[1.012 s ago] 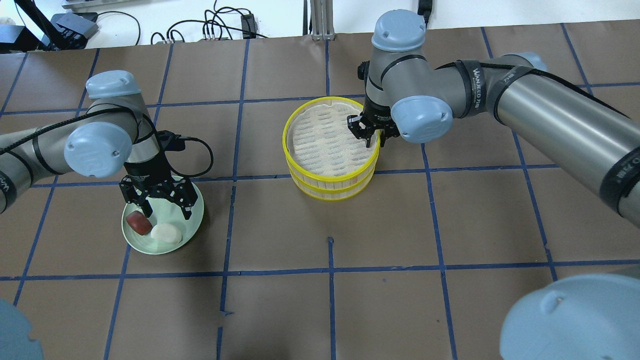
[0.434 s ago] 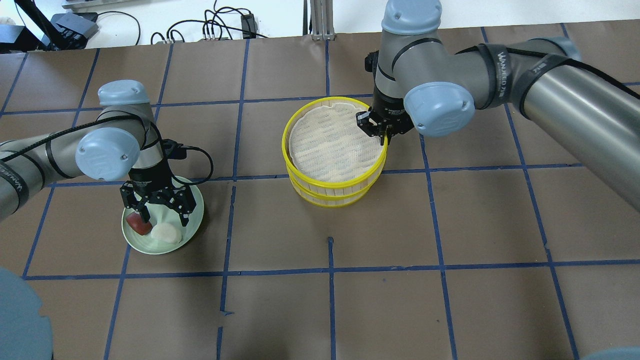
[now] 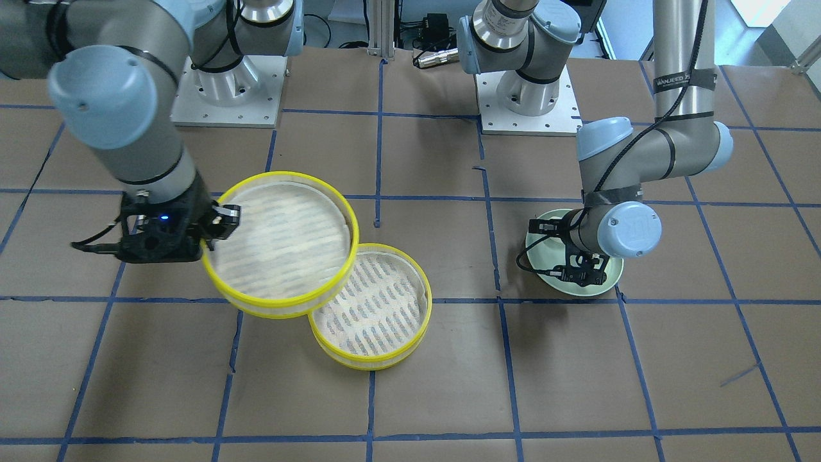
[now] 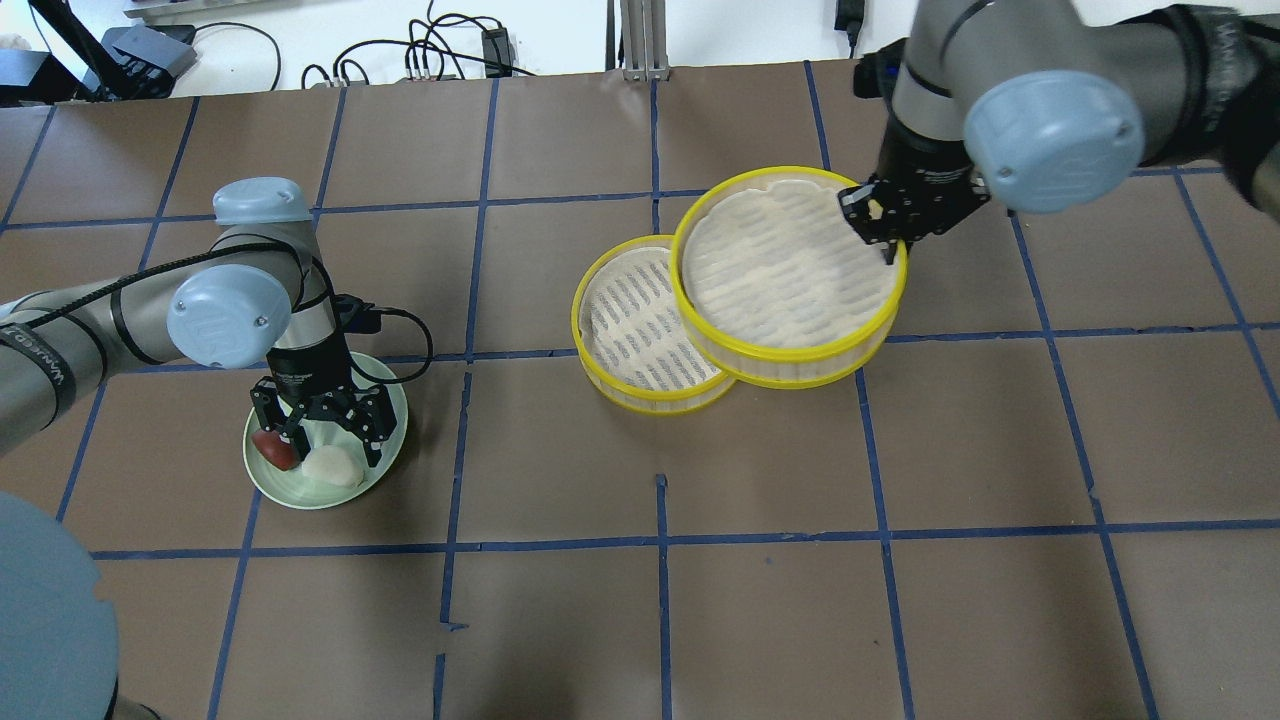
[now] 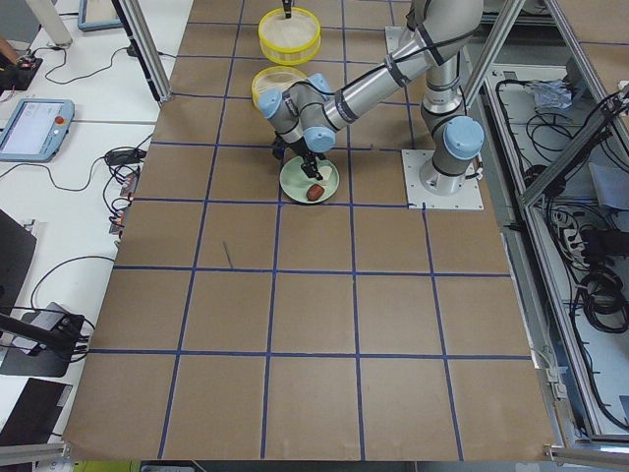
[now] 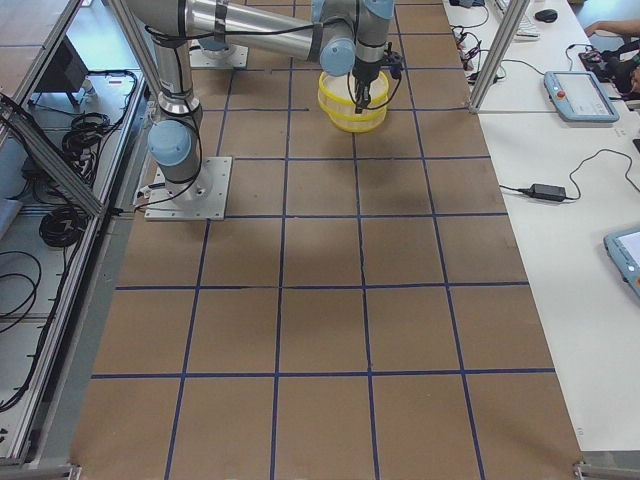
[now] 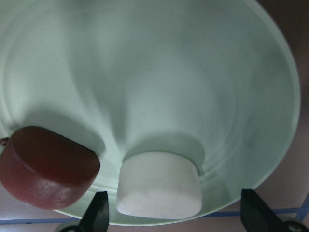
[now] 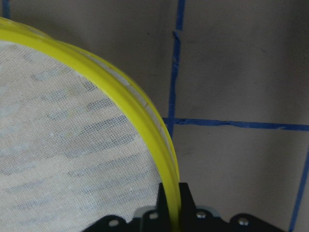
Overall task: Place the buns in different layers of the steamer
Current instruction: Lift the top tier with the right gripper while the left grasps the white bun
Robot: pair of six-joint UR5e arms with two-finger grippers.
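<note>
My right gripper (image 4: 885,235) is shut on the yellow rim of the upper steamer layer (image 4: 790,275) and holds it raised and tilted, overlapping the lower layer (image 4: 635,330), which sits on the table. The right wrist view shows the pinched rim (image 8: 166,159). My left gripper (image 4: 333,450) is open, low over the green plate (image 4: 392,415). In the left wrist view its fingertips (image 7: 99,208) straddle the white bun (image 7: 159,186); the dark reddish-brown bun (image 7: 46,166) lies beside it. Both buns, white (image 4: 335,468) and dark (image 4: 273,450), rest on the plate.
The brown table carries a blue tape grid (image 4: 660,540). Both arm bases (image 3: 526,96) stand at the robot's side. Cables (image 4: 440,50) lie past the far edge. From the front, the raised layer (image 3: 282,244) hangs beside the lower one (image 3: 372,314).
My right gripper has lifted the upper layer off the lower one and carried it to the right. My left gripper has come down lower over the plate, around the white bun.
</note>
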